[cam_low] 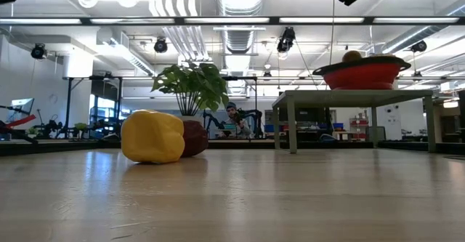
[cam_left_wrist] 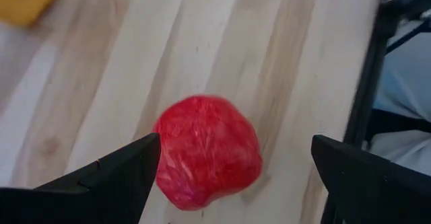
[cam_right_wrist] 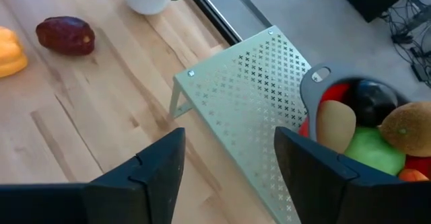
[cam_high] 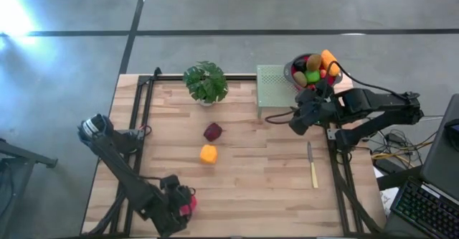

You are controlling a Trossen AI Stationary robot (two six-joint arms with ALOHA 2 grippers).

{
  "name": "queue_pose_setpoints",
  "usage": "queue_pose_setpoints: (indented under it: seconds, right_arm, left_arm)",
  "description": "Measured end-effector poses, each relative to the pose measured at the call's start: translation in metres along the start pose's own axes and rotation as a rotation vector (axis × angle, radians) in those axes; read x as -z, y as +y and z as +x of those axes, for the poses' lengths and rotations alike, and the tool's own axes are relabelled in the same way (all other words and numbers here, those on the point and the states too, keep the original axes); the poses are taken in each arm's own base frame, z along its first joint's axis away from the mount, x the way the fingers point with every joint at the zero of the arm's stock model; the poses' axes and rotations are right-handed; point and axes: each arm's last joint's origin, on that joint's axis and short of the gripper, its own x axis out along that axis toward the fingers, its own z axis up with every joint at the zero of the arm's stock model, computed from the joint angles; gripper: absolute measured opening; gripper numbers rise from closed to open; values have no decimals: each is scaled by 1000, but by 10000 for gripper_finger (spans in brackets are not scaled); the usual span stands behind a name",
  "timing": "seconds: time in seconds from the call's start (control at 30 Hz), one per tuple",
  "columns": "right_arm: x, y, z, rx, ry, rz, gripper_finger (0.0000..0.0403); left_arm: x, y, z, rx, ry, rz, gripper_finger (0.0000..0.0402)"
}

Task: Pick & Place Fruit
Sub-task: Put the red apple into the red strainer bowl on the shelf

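A red fruit (cam_left_wrist: pixel 209 150) lies on the wooden table near its front left corner. My left gripper (cam_left_wrist: pixel 236 141) points down over it, open, one finger on each side of it; in the high view the left gripper (cam_high: pixel 183 204) partly covers the red fruit (cam_high: pixel 190 207). A maroon fruit (cam_high: pixel 213 131) and a yellow-orange fruit (cam_high: pixel 208 153) lie mid-table. My right gripper (cam_high: pixel 295 124) hangs open and empty above the table, near a green perforated stand (cam_right_wrist: pixel 249 96). On the stand sits a bowl (cam_right_wrist: pixel 311 93) holding several fruits.
A potted plant (cam_high: pixel 206 81) stands at the far edge, left of the stand. A knife (cam_high: pixel 312 167) lies on the right part of the table. Black frame rails (cam_high: pixel 140 117) run along both sides. Bare wood lies between the two mid-table fruits and the knife.
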Motion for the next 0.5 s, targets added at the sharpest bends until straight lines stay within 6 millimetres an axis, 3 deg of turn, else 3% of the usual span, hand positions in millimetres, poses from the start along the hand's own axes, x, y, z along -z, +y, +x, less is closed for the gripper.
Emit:
queue_pose_setpoints:
  seconds: [0.5]
  right_arm:
    - [0, -1, 0, 19, -13, 0, 251]
  left_arm:
    - [16, -7, 46, -114, 104, -64, 389]
